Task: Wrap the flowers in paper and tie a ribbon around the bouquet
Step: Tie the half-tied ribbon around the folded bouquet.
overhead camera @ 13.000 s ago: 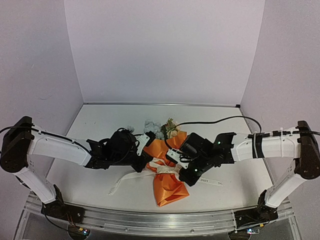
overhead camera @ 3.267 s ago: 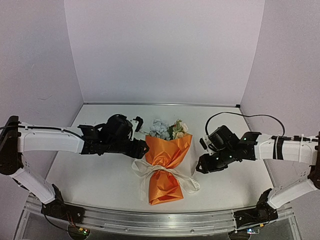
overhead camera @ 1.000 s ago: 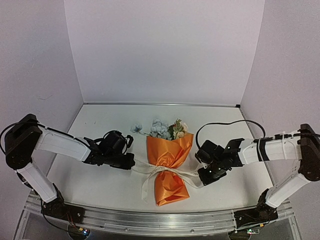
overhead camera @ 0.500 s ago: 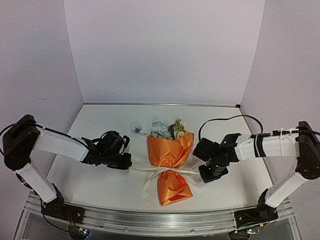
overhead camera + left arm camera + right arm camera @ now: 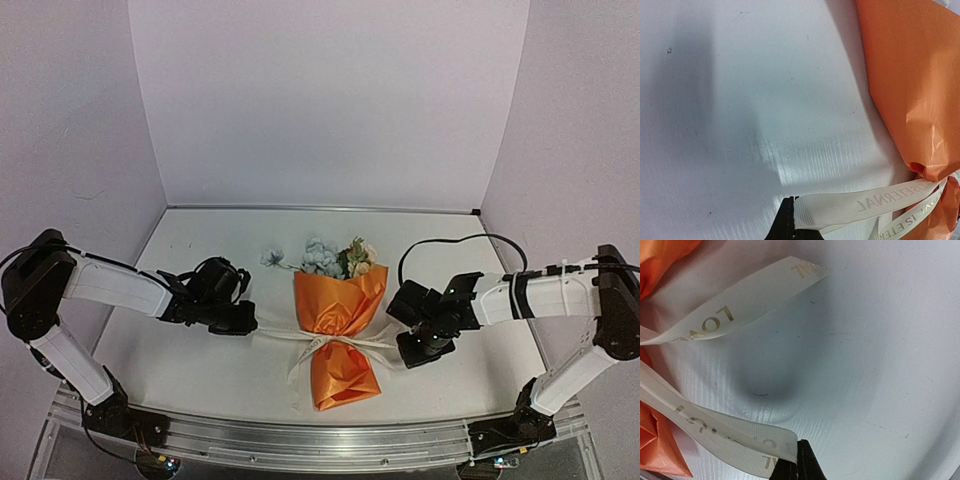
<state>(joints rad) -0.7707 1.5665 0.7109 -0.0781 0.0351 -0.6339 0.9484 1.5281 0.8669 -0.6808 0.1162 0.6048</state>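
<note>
White tabletop [image 5: 200, 250] ringed by pale lilac walls [image 5: 330, 100]. Lying flat at its middle: orange crinkly paper-cone bouquet [image 5: 340, 305], pale blue and cream artificial flowers [image 5: 330, 258] poking out toward the far wall. Cinched round its waist: narrow cream fabric ribbon [image 5: 283, 337] with faint lettering. Clamped on one ribbon strand, left of the bouquet: left gripper [image 5: 247, 329]. Pinching another strand on the opposite side: right gripper [image 5: 408, 350].
</note>
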